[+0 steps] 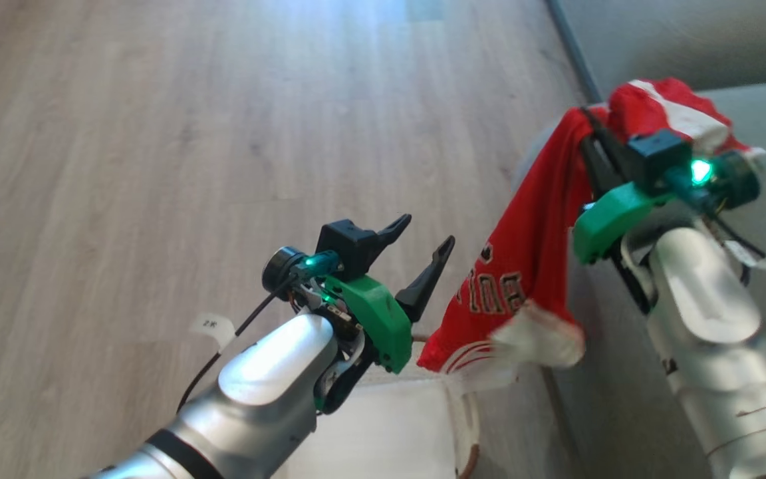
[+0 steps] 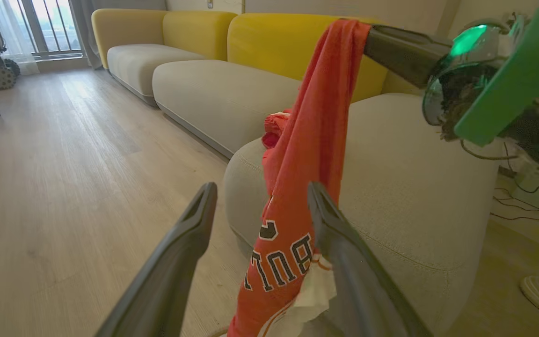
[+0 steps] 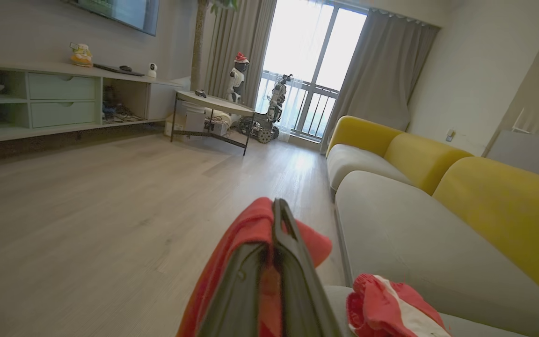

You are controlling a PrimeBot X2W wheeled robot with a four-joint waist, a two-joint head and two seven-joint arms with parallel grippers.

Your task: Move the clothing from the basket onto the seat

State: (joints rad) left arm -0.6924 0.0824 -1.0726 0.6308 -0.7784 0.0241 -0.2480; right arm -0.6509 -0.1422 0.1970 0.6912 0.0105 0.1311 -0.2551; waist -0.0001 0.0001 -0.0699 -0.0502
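Clothing: one red shirt [image 1: 522,266] w/ dark letters hangs from R gripper [image 1: 588,123], which is pinched tight on shirt's top edge; shirt's low end is by the rim of the basket [image 1: 383,412], next to grey seat [image 2: 414,187]; 2nd red & white piece [image 3: 386,304] lies bunched up on seat; L gripper [image 1: 427,229] is spread wide, holds nothing, near shirt's lower part.

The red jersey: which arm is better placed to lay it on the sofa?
Right. The right gripper is shut on the jersey at the sofa's edge; the left gripper is open, holding nothing.
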